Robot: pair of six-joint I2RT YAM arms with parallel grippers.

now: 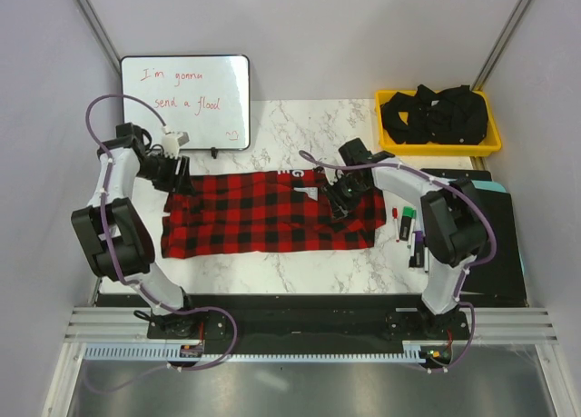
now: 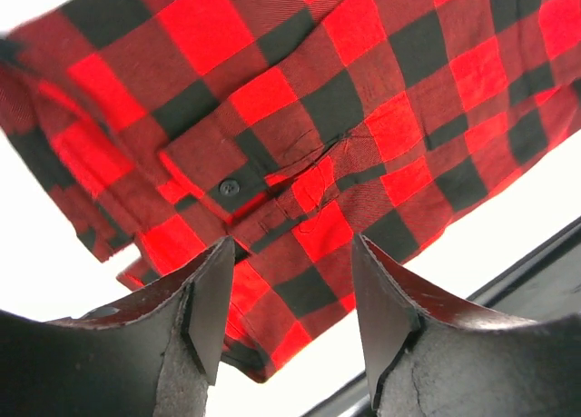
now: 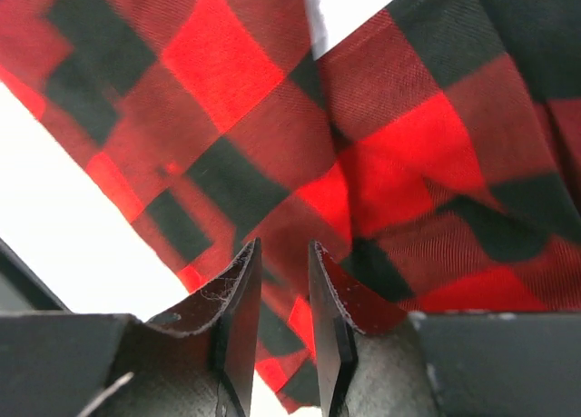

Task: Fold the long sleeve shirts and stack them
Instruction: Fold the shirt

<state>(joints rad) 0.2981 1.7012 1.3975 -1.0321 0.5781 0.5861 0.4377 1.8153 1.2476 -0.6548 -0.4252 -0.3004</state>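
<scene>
One red-and-black check flannel shirt [image 1: 268, 213] lies folded into a wide rectangle on the marble table [image 1: 300, 267]. My left gripper [image 1: 179, 183] is open and empty, well above the shirt's left end. In the left wrist view the cloth with a button [image 2: 229, 187] lies below the wide-apart jaws [image 2: 290, 244]. My right gripper [image 1: 339, 201] is at the shirt's far right part, near the collar. In the right wrist view its jaws [image 3: 283, 249] stand close together with shirt cloth [image 3: 399, 163] between them.
A whiteboard [image 1: 186, 99] with red writing leans at the back left. A yellow bin [image 1: 490, 144] with black cloth stands at the back right. Markers [image 1: 408, 228] and a dark pad [image 1: 504, 253] lie to the right of the shirt.
</scene>
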